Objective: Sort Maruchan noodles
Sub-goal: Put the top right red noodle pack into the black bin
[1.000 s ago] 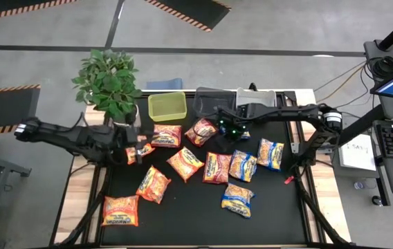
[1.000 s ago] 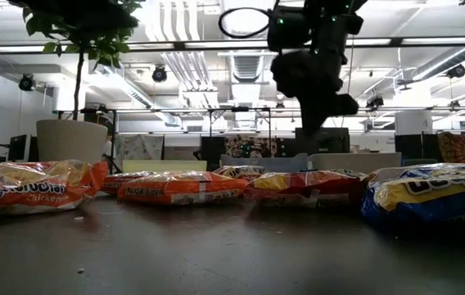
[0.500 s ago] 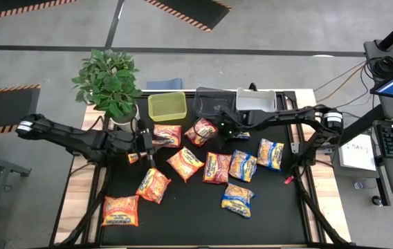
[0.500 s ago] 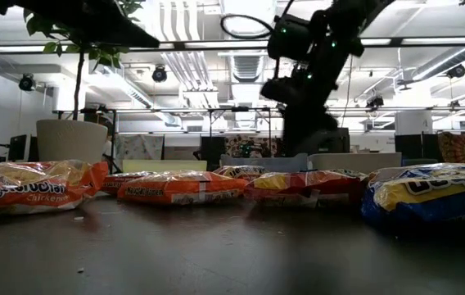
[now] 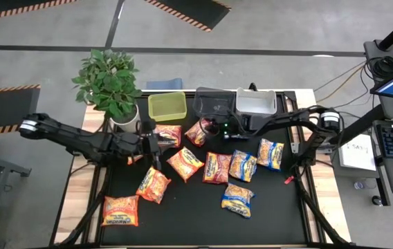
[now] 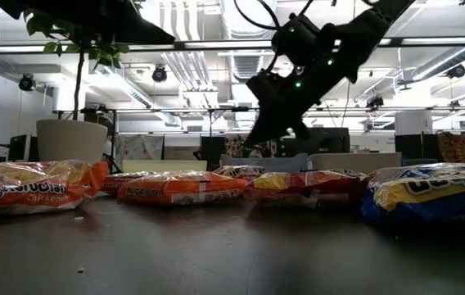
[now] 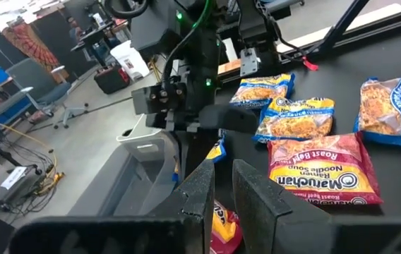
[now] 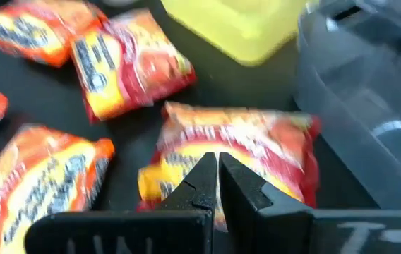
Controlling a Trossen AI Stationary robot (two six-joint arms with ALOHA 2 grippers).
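item: maruchan noodles (image 5: 204,167), about a dozen flat packets, orange-red, red-pink and blue-and-yellow, lying loose across the middle of the black tabletop (image 5: 183,214); one orange packet (image 5: 120,210) sits apart near the front left corner. none appears to lie in a bin yet, though the bin floors are partly hidden.

bins: green bin (image 5: 167,106), dark bin (image 5: 214,102) and grey bin (image 5: 255,102) in a row along the back edge.

handling, judged: light, soft crinkly film over a brittle block; slippery and easily crushed. best pinched at a sealed end flap or across a short edge, not squeezed over the centre.

right gripper (image 5: 216,128): fingers together, holding nothing, hovering over the red-pink packet (image 8: 236,166) just in front of the dark bin.

left gripper (image 5: 156,142): near the back left of the tabletop, beside the potted plant (image 5: 110,83); fingers a narrow gap apart, nothing visible between them.

hard to make out: the right wrist view is blurred; packet print is unreadable there. the low view hides the rear packets behind the front ones.
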